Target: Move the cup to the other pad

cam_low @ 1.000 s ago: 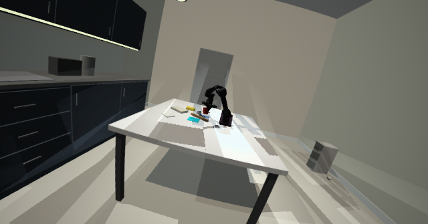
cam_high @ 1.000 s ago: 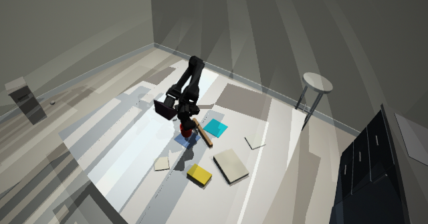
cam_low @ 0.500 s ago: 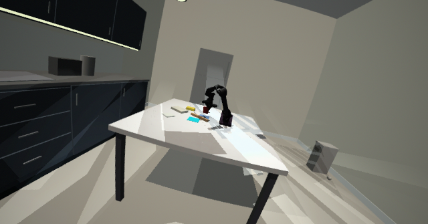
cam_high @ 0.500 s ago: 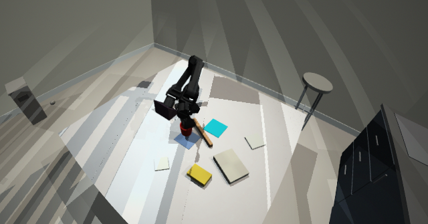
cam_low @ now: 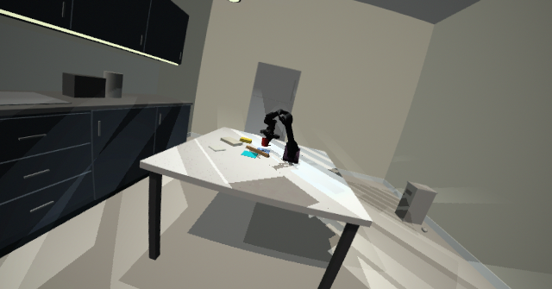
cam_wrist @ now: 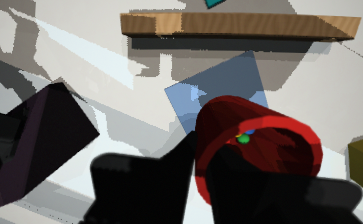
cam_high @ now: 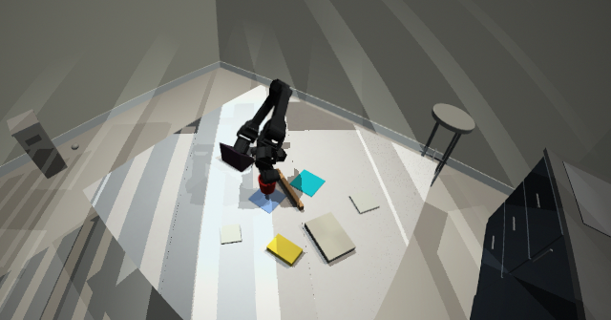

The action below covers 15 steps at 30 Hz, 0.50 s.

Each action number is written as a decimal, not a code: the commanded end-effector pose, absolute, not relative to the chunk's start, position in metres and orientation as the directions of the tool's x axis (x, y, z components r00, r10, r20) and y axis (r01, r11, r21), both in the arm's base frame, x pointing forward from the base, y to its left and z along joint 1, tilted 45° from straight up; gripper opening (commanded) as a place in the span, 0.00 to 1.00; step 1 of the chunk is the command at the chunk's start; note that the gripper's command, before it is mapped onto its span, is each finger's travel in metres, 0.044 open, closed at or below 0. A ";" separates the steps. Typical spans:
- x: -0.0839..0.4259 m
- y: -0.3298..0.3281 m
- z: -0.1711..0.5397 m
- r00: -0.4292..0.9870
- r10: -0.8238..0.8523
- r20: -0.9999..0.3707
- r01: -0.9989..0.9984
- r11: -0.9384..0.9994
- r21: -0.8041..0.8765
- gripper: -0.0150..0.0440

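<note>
The red cup [cam_high: 267, 186] [cam_low: 265, 142] [cam_wrist: 217, 112] hangs above the blue pad [cam_high: 269, 207] [cam_wrist: 222, 82], clear of the table. My gripper [cam_high: 269, 175] [cam_wrist: 199, 136] is shut on the cup's wall, one finger outside and one inside. In the wrist view the cup looks tilted, with its mouth facing the camera. A green marble [cam_wrist: 243, 139] and a blue marble [cam_wrist: 250, 132] show inside it, with a bit of yellow beside them; the fingers and wall may hide more. The teal pad [cam_high: 311, 183] [cam_low: 248, 154] [cam_wrist: 214, 2] is bare.
A wooden bar [cam_high: 290, 191] [cam_low: 258, 151] [cam_wrist: 262, 25] lies between the two pads. A yellow block [cam_high: 284, 249] [cam_low: 246, 140] [cam_wrist: 362, 155], a large beige slab [cam_high: 330, 236] [cam_low: 231, 141] and two thin pale tiles [cam_high: 231, 234] [cam_high: 364, 202] lie farther out. The dark block at the arm's foot is its own base.
</note>
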State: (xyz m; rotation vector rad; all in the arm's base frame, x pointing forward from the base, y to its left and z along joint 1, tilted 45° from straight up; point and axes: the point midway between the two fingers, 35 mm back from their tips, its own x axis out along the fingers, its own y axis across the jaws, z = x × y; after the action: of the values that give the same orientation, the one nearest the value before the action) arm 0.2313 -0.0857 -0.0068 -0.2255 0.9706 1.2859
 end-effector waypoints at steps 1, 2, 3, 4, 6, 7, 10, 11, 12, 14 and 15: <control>0.236 -0.079 0.001 -0.032 0.702 -0.712 -0.878 0.321 0.356 0.25; 0.237 -0.077 0.002 -0.032 0.702 -0.712 -0.878 0.321 0.356 0.25; 0.239 -0.076 0.004 -0.032 0.702 -0.712 -0.878 0.321 0.356 0.25; 0.240 -0.074 0.006 -0.032 0.702 -0.712 -0.878 0.321 0.356 0.25; 0.242 -0.070 0.009 -0.032 0.702 -0.712 -0.878 0.320 0.355 0.25; 0.243 -0.068 0.011 -0.032 0.702 -0.712 -0.878 0.320 0.355 0.25; 0.247 -0.063 0.016 -0.032 0.702 -0.712 -0.878 0.320 0.355 0.25; 0.248 -0.061 0.018 -0.032 0.702 -0.712 -0.878 0.320 0.355 0.25; 0.249 -0.059 0.020 -0.032 0.702 -0.712 -0.878 0.320 0.355 0.25; 0.252 -0.056 0.023 -0.032 0.702 -0.712 -0.879 0.320 0.355 0.25; 0.253 -0.054 0.025 -0.032 0.702 -0.712 -0.879 0.320 0.355 0.25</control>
State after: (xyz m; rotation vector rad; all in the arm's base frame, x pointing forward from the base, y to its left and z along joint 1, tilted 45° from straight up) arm 0.2483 -0.0588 0.0182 -0.2277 0.9700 1.2894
